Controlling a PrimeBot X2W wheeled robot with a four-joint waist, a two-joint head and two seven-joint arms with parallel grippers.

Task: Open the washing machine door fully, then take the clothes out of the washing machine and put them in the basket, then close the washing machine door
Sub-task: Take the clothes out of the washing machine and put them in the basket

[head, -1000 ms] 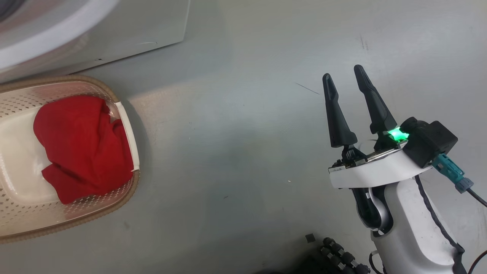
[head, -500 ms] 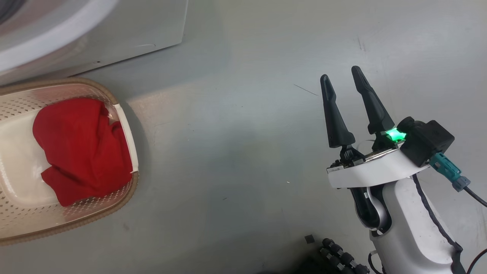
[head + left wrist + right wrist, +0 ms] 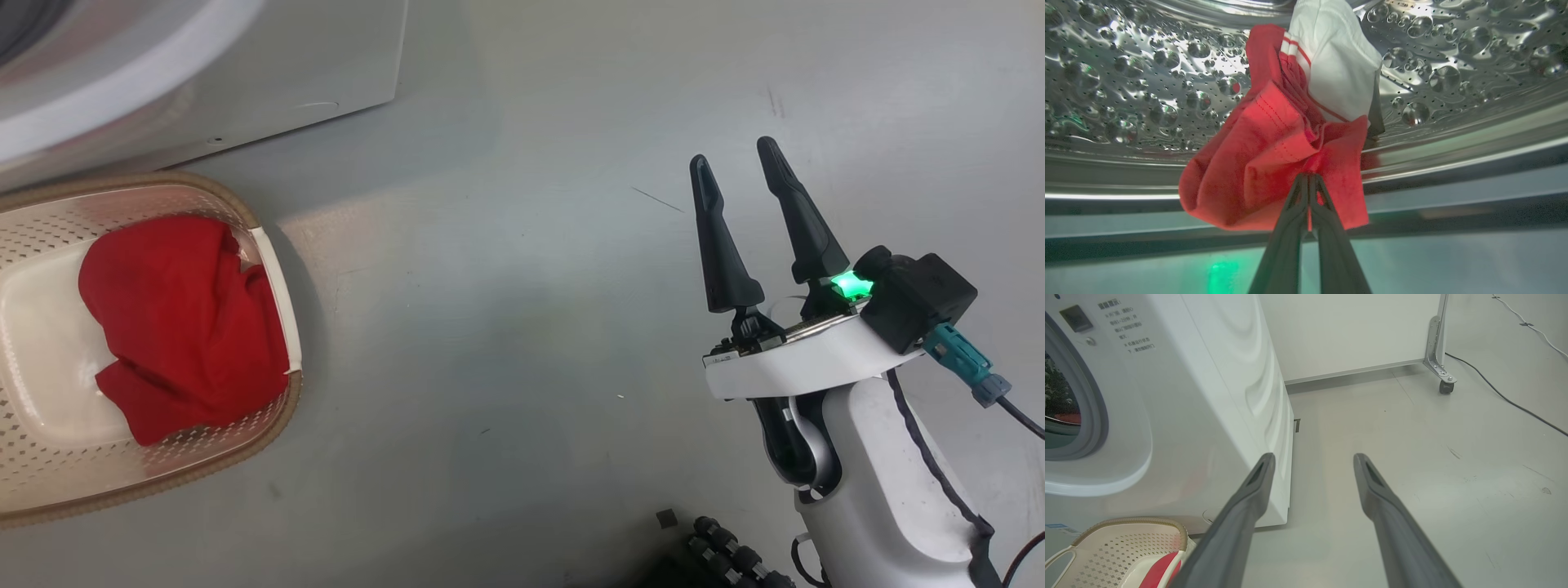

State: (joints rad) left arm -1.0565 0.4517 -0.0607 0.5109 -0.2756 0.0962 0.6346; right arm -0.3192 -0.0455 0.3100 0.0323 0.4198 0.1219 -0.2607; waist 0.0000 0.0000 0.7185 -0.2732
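Red garment point(image 3: 1274, 163) clenched in left jaws, steel drum point(image 3: 1126, 81) behind — right jaws released, cable point(image 3: 1506, 401) across floor point(image 3: 1412, 437).

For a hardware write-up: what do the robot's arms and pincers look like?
The right pincer has two long tapering black fingers, a green light, a black box and a teal connector with dark cable, on a white forearm. The left pincer has like dark fingers.
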